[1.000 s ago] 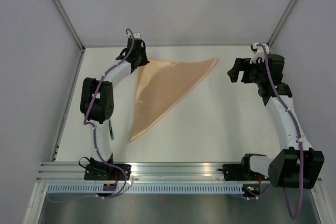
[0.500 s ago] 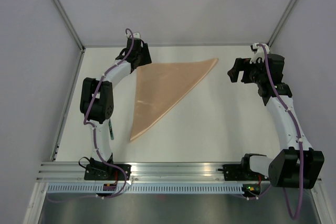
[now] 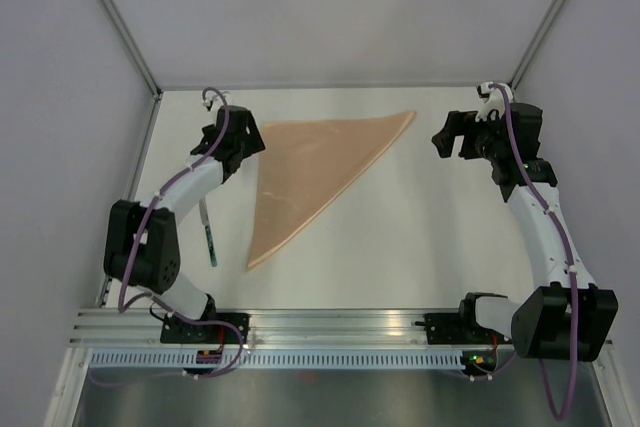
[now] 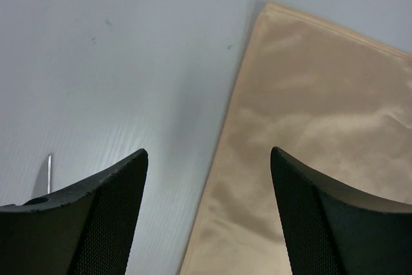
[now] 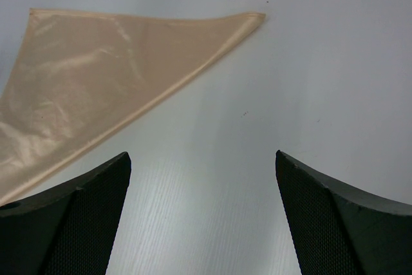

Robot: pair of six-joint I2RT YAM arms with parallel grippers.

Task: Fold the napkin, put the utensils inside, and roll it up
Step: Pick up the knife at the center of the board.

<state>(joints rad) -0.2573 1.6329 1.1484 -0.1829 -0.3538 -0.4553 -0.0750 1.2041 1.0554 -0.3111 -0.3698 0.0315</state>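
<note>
Peach-orange cloth napkin (image 3: pixel 310 172), folded into a triangle.
Your top view alone shows the dark green handle of the slim utensil (image 3: pixel 208 237) left of it; left gripper (image 3: pixel 252 140) and right gripper (image 3: pixel 447 135) gape empty.

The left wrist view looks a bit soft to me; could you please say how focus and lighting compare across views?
Left wrist: the left gripper is dark and softly blurred, the napkin shows a mild sheen, with a faint shadow beside its edge. Right wrist: the right gripper is equally blurred, with a bright sheen on the napkin. Top external: even, sharp, soft shadows.
</note>
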